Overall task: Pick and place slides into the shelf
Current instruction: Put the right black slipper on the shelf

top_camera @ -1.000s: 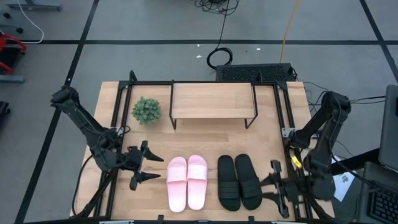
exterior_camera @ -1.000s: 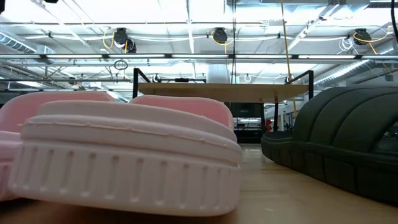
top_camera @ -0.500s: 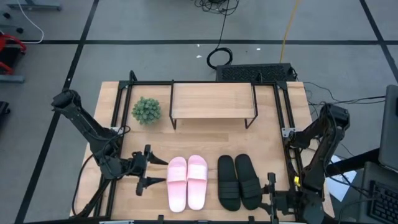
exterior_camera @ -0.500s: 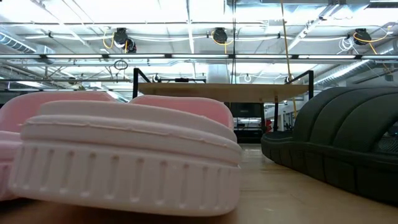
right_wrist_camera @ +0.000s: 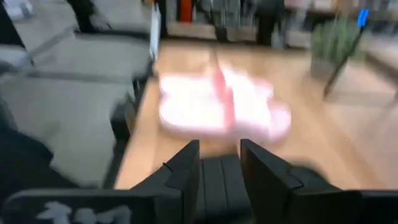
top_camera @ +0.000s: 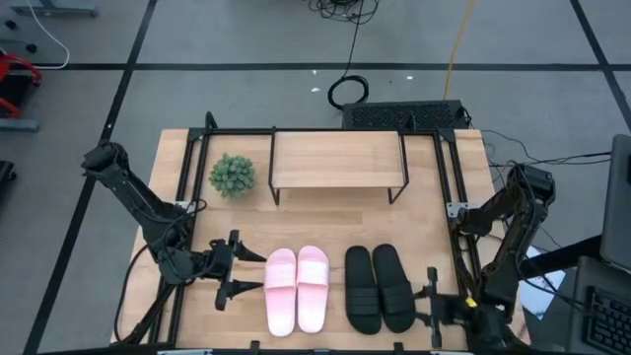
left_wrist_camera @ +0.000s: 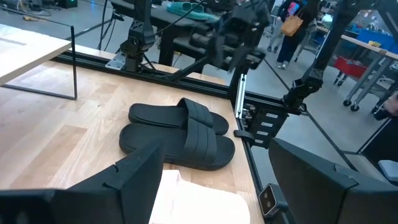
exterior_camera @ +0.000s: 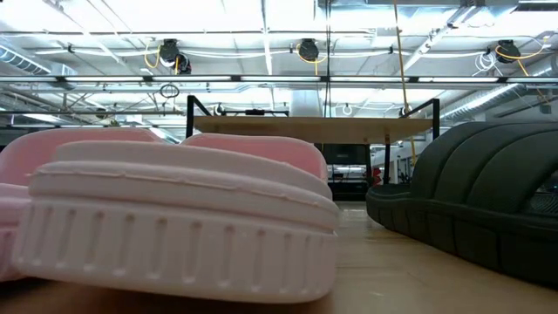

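Pink slides (top_camera: 297,288) just beside the spread-fingered left gripper (top_camera: 237,269); black slides (top_camera: 379,287) near the closing right gripper (top_camera: 431,306)

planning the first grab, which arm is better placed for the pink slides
Left, probably. The left gripper sits open right beside the pink slides, while the right gripper is past the black slides.

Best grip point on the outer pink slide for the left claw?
Take the outer pink slide across its wide strap, coming in from its outer side where the open left claw already waits. The strap arches above the sole, probably leaving room for a finger under it.
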{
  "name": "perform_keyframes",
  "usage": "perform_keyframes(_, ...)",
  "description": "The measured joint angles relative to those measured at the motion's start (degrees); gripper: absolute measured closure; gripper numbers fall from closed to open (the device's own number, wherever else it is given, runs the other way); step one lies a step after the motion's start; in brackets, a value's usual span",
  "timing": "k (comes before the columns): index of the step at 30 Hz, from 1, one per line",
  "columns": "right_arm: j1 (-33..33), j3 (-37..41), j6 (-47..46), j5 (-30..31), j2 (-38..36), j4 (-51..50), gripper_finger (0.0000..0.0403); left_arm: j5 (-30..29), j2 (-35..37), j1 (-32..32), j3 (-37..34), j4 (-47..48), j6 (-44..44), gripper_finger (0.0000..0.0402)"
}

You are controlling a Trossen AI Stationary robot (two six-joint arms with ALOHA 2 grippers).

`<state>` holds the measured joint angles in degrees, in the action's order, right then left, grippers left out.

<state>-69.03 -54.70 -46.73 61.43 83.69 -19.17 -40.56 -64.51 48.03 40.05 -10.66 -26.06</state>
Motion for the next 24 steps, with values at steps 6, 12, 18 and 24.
perform_keyframes(6, 2.23, 0.04, -14.46, -9.55, -3.10, -15.97, 0.0321, 0.00, 0.00, 0.00, 0.00, 0.00, 0.16, 0.0108)
perform_keyframes(12, 3.21, 0.04, -16.31, -19.95, -8.24, -19.77, 0.0333, 0.00, 0.00, 0.00, 0.00, 0.00, 0.24, 0.0108)
perform_keyframes(18, 4.52, 0.07, -21.17, -24.85, -14.80, -21.18, 0.0333, -0.02, 0.00, 0.00, 0.00, 0.00, 0.94, 0.0108)
perform_keyframes(24, 7.40, 2.55, -23.15, -29.12, -21.14, -21.83, 0.0324, -0.35, 0.00, -0.07, 0.00, -0.02, 1.53, 0.0108)
